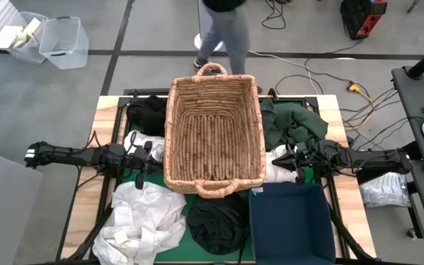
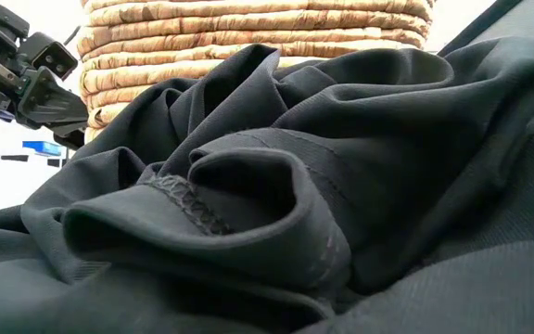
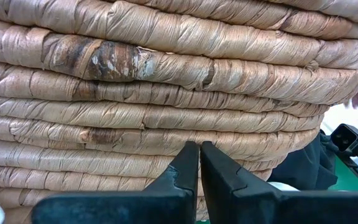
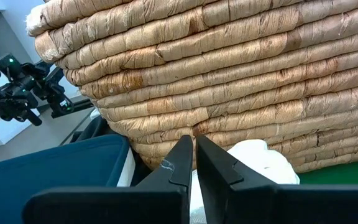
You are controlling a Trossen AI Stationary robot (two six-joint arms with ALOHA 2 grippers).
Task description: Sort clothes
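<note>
An empty tan wicker basket (image 1: pixel 213 132) stands mid-table. Clothes lie around it: a black garment (image 1: pixel 147 112) at the far left, a dark green one (image 1: pixel 293 121) at the far right, a white one (image 1: pixel 142 221) at the near left and a black one (image 1: pixel 216 224) near the front, which fills the low view (image 2: pixel 295 186). My left gripper (image 1: pixel 155 152) (image 3: pixel 199 149) is shut and points level at the basket's left wall (image 3: pixel 166 93). My right gripper (image 1: pixel 281 158) (image 4: pixel 193 142) is shut and points at the basket's right wall (image 4: pixel 229 74), above a white cloth (image 4: pixel 257 158). Neither holds anything.
A dark blue square bin (image 1: pixel 291 221) (image 4: pixel 48 168) stands at the near right, beside the basket's near handle (image 1: pixel 212 188). A person (image 1: pixel 223 29) stands beyond the table's far edge. Clear plastic boxes (image 1: pixel 57 40) sit on the floor at the far left. Cables run on the floor at the far right.
</note>
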